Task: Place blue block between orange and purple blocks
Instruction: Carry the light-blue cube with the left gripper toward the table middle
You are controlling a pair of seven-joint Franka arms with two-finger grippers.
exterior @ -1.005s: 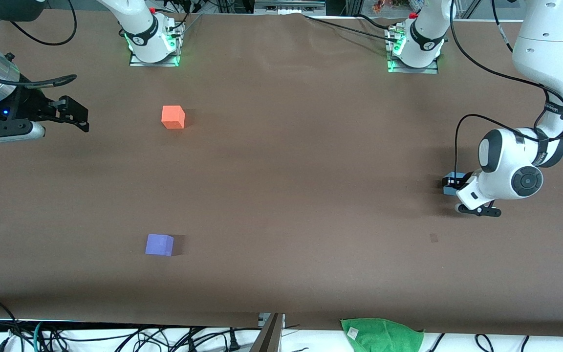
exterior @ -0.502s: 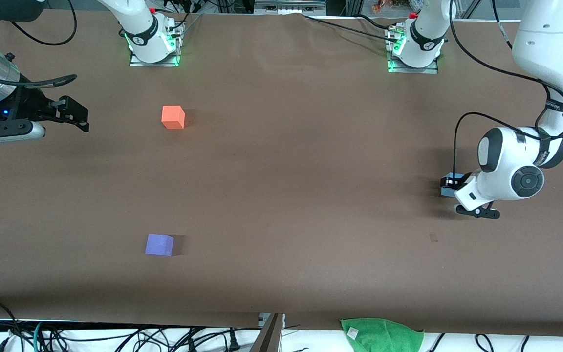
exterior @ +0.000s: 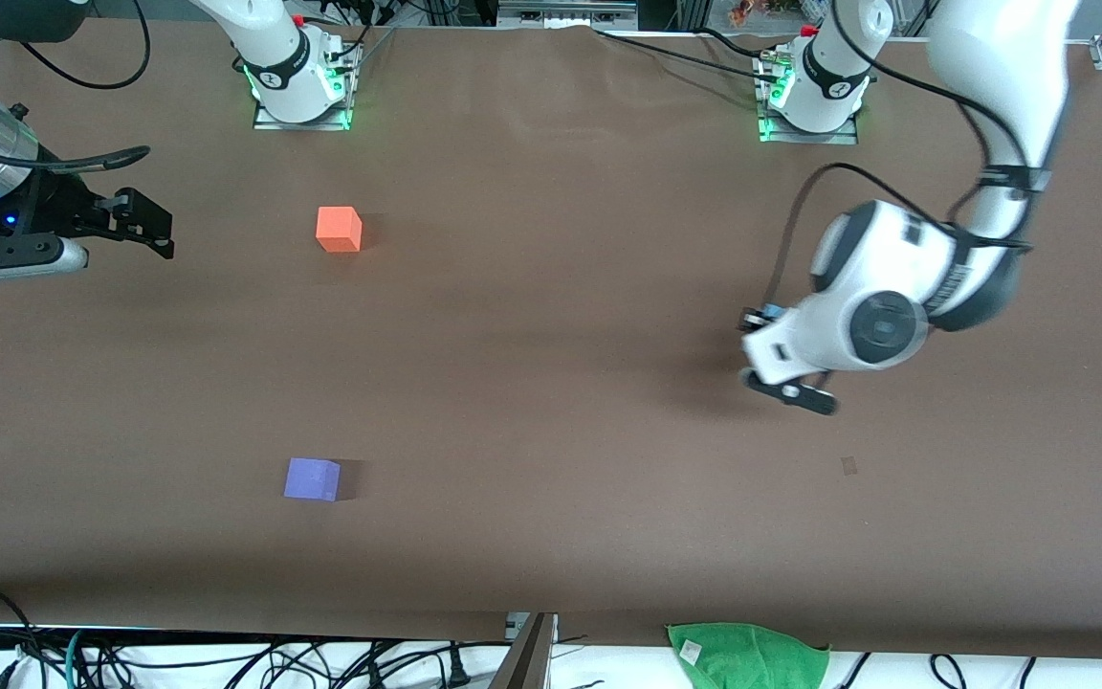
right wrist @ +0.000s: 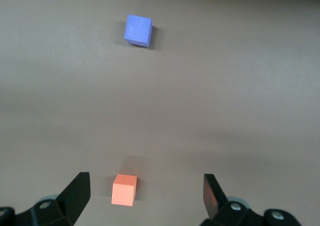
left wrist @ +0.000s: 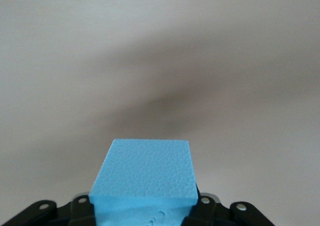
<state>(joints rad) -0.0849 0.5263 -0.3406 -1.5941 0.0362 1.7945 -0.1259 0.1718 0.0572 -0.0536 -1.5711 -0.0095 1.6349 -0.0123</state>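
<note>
Brown table (exterior: 551, 402) is carrying an orange block (exterior: 339, 230) and, nearer the camera, a purple block (exterior: 312, 478), well apart. Left gripper (exterior: 763, 321) is clamping the blue block (left wrist: 144, 178) above the table's left-arm end. Right gripper (right wrist: 145, 196) is waiting, fingers spread.

A: What is the blue block (left wrist: 142, 173) made of?

B: It looks like foam, with a matt, finely pebbled face. The orange block (exterior: 338, 229) and purple block (exterior: 312, 478) look matt too.

A: And the tabletop (exterior: 551, 383)?

B: Matt brown, smooth. The arm shells are glossy white plastic; the green rag (exterior: 747, 655) is fuzzy cloth.
</note>
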